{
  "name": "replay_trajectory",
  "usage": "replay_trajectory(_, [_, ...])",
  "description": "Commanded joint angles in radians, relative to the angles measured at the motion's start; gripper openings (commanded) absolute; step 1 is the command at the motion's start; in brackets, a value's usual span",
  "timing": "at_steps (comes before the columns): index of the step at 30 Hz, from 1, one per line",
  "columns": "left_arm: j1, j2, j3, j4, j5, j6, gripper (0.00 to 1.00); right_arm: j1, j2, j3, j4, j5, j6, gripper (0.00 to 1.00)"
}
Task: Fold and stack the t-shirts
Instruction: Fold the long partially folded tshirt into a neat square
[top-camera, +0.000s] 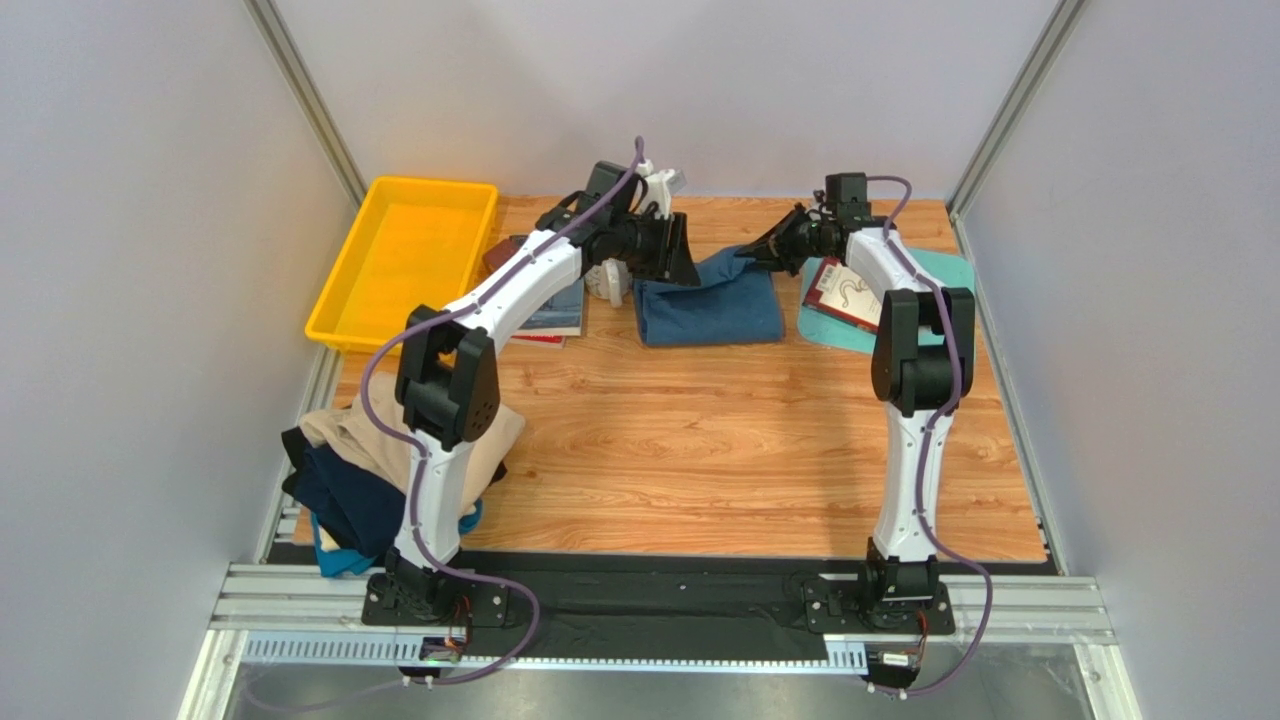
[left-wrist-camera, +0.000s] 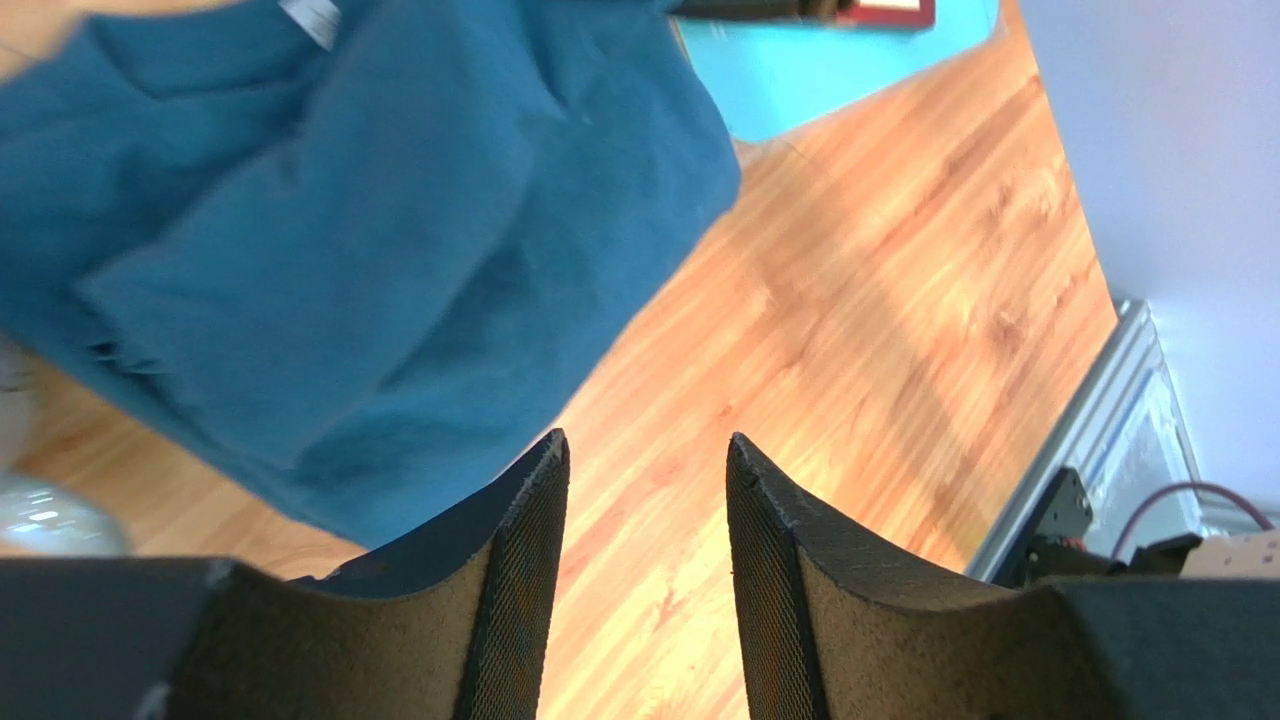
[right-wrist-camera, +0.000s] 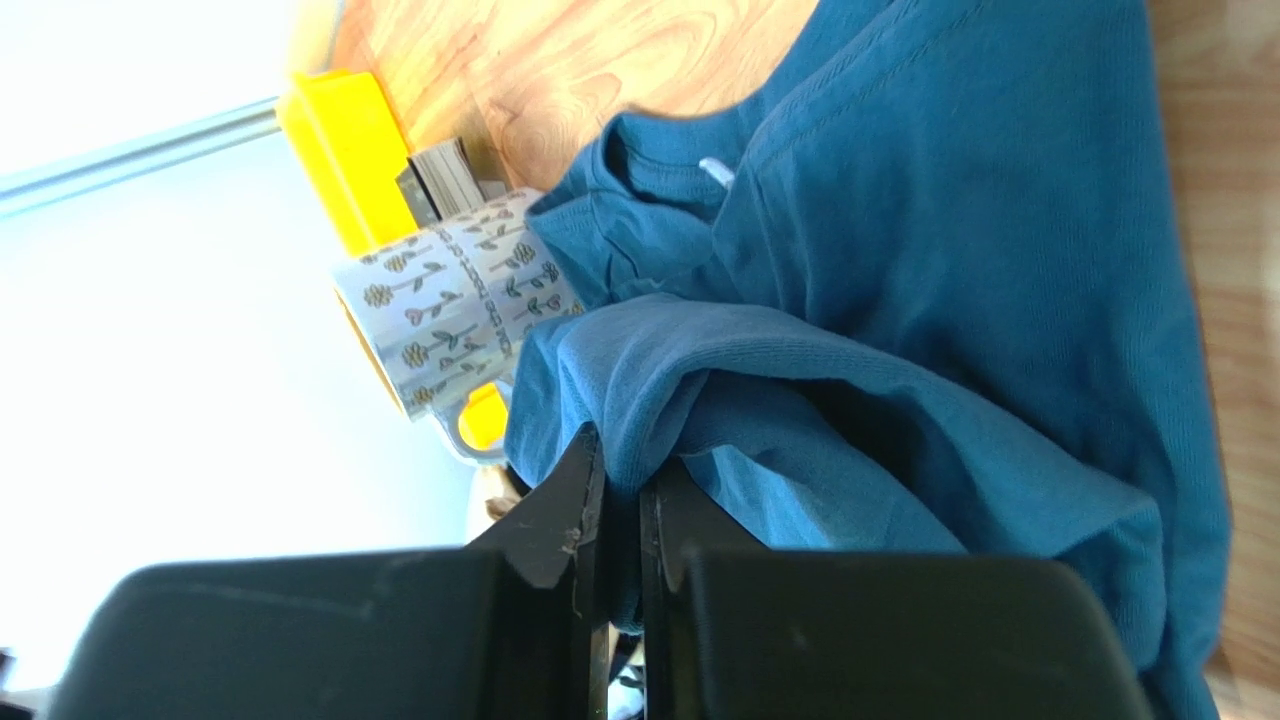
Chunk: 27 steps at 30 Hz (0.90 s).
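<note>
Folding of the teal t-shirt (top-camera: 709, 308) is judged to be the step in hand; the shirt lies bunched on the table (top-camera: 676, 450) at the back centre, while the other t-shirts (top-camera: 343, 450) are heaped at the near left edge, partly overhanging it. At the shirt's left side, the left gripper (left-wrist-camera: 646, 444) is held about half open; only bare wood is seen between its jaws, and nothing is gripped or touched, the cloth lying just beside the left finger. To do the step well, a matching edge should be taken on this side before any lift, so that the cloth is drawn taut and flat, not dragged into a lump. At the shirt's far right corner, the right gripper (right-wrist-camera: 619, 450) is closed on a bunched fold of the teal fabric, which is pinched between both fingers. Care is advised near the patterned mug (right-wrist-camera: 451, 308) standing just left of the shirt, and the cloth should be kept off the cutting board (top-camera: 947, 278) to the right.
</note>
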Motion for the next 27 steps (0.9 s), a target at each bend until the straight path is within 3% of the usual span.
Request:
replay_trajectory(1, [-0.036,0.066,-0.007,0.042,0.051,-0.005,0.49,-0.008,0.040,0.048,0.083,-0.036,0.073,0.08])
replay_trajectory(17, [-0.071,0.284,0.073,0.036,-0.063,-0.034,0.45,-0.011,0.111,0.096,0.214,-0.084,0.225,0.09])
replay_trajectory(24, [-0.072,0.285,0.061,0.022,-0.073,-0.022,0.45,-0.017,0.172,0.169,0.237,-0.075,0.285,0.21])
replay_trajectory(27, [-0.072,0.281,0.058,0.018,-0.066,-0.017,0.44,-0.023,0.181,0.177,0.237,-0.053,0.306,0.40])
